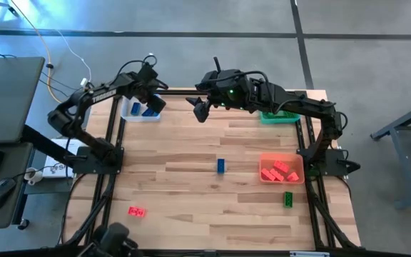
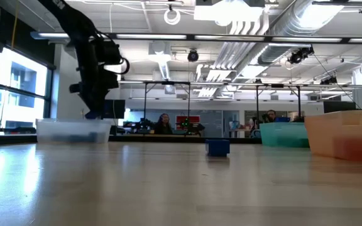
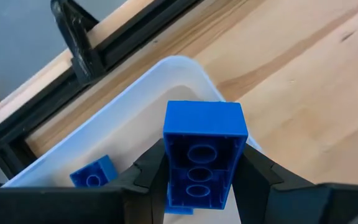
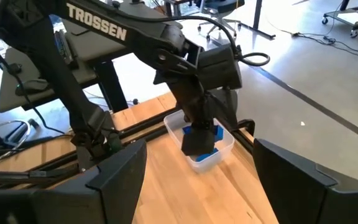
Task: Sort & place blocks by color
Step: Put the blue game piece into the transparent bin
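My left gripper (image 1: pixel 153 104) is shut on a blue block (image 3: pixel 202 146) and points steeply down over the right end of the clear bin (image 1: pixel 138 111) at the table's far left. Two more blue blocks (image 1: pixel 142 109) lie in that bin. My right gripper (image 1: pixel 200 109) hangs open and raised over the far middle of the table, holding nothing. Loose on the table lie a blue block (image 1: pixel 220 165), a red block (image 1: pixel 136 211) and a green block (image 1: pixel 288 198). My left gripper pinches the blue block by its two long sides (image 3: pixel 170 167), one finger (image 3: pixel 146 177) on each. The fingers come from above, slanting down, and lie along the block, whose far end sticks out past the fingertips. Its hollow underside shows, and it hangs clear above the bin.
An orange bin (image 1: pixel 297 169) with several red blocks stands at the right. A green bin (image 1: pixel 280 117) stands at the far right. Black frame rails (image 1: pixel 113 143) run along the table's left and right sides. Bare wood lies in the middle and near parts.
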Motion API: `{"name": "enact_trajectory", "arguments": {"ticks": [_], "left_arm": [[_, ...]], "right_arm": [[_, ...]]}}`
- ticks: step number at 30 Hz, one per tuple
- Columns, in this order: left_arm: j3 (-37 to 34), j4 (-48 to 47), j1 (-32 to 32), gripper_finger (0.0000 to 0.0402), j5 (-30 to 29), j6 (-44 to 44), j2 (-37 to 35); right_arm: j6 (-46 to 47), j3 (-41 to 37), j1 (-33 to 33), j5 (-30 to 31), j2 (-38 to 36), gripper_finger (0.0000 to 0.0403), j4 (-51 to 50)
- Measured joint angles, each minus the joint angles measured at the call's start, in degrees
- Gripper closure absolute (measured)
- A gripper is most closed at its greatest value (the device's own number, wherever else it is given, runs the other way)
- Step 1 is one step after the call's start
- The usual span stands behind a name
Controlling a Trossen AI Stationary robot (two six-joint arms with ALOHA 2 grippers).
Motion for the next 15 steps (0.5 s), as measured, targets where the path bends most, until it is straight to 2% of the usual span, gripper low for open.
{"name": "enact_trajectory", "arguments": {"ticks": [15], "left_arm": [[0.0, -0.6, 1.8, 0.0251, -2.4, -1.6, 2.9]], "right_arm": [[0.1, 0.0, 0.0, -0.4, 0.0, 0.0121, -0.8]]}}
